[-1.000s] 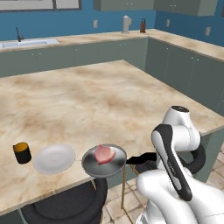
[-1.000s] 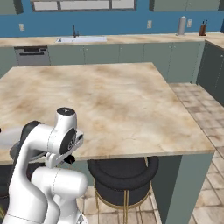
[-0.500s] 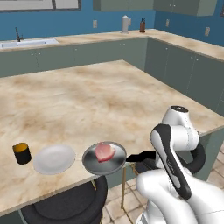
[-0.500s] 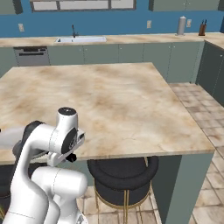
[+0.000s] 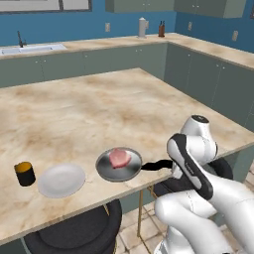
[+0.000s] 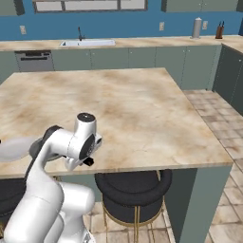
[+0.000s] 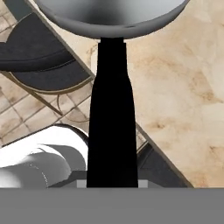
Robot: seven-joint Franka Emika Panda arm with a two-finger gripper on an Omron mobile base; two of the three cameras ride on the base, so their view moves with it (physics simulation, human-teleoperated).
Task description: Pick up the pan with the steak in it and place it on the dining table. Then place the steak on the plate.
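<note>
pan (image 7: 113, 17): bowl cut off by top edge, hand view | pan handle (image 7: 111, 118): lower end hidden at bottom edge, fingertips not discernible | plate (image 6: 12, 148): cut off at left edge, right base view | stool (image 5: 74, 233): cut off at bottom edge, left base view

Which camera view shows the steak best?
The left base view: the steak lies in plain sight inside the pan held above the table. The hand view gives the pan's near rim and black handle, not the meat. In the right base view the arm covers that spot.
</note>
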